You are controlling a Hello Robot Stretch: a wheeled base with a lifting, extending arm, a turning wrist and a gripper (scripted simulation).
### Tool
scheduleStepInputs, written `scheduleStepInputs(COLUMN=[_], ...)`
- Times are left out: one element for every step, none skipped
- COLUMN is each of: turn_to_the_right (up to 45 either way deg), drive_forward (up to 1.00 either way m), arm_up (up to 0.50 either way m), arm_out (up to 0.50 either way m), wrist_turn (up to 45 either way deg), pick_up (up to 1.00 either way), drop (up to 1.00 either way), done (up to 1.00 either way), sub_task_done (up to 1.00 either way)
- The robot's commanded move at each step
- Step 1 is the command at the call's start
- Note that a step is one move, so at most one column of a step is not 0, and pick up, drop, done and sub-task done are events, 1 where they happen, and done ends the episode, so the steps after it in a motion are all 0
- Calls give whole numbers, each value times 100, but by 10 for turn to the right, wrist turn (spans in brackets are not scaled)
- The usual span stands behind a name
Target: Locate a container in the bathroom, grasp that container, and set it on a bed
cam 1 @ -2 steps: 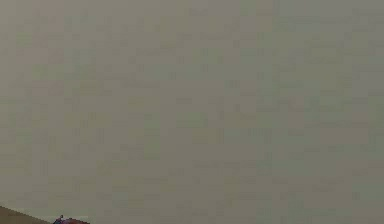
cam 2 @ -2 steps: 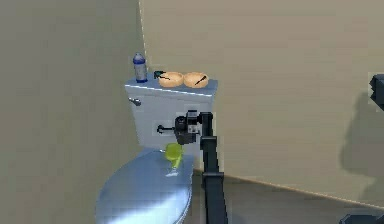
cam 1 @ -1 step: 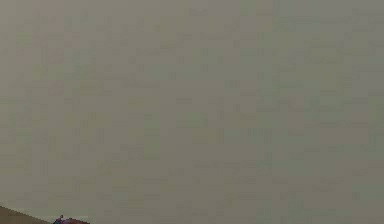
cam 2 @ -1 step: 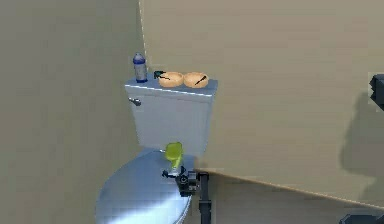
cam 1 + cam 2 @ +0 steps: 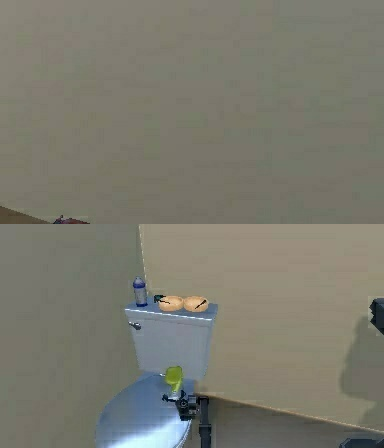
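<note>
Small yellow-green thing [image 5: 174,378] right at the far end of the claw [image 5: 176,400], in front of the lower edge of the toilet tank [image 5: 170,344] and above the closed toilet lid [image 5: 140,419]. Too small to name, and no telling whether lifted clear or resting on the toilet. Cannot tell, then, whether the claw holds anything.

Dark arm [image 5: 205,428] rising from the bottom edge, just right of the lid.

Plainly a container on top of the tank: blue bottle [image 5: 140,292] with a pale cap, upright at the left end. Just right of the bottle, round tan things [image 5: 170,302], two of them side by side and touching, each with a dark mark on top. Small flush handle [image 5: 135,325] on the tank's front, upper left.

Beige wall [image 5: 280,294] behind the tank, running off to the right. Dark thing [image 5: 377,314] against it at the right edge, cut off and not identifiable. Strip of tan floor [image 5: 300,432] below.

Ahead, a bare beige wall [image 5: 200,100] up close. Dark wedge [image 5: 12,216] in the bottom left corner, a small dark reddish thing [image 5: 70,220] beside it, too small to make out.
</note>
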Motion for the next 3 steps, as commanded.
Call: scheduleStepInputs(turn_to_the_right=[0, 0, 0], drive_forward=[0, 0, 0], arm_up=[10, 44, 0], arm_out=[0, 0, 0], wrist_turn=[0, 0, -450], pick_up=[0, 0, 0], drop=[0, 0, 0], done=[0, 0, 0], sub_task_done=[0, 0, 0])
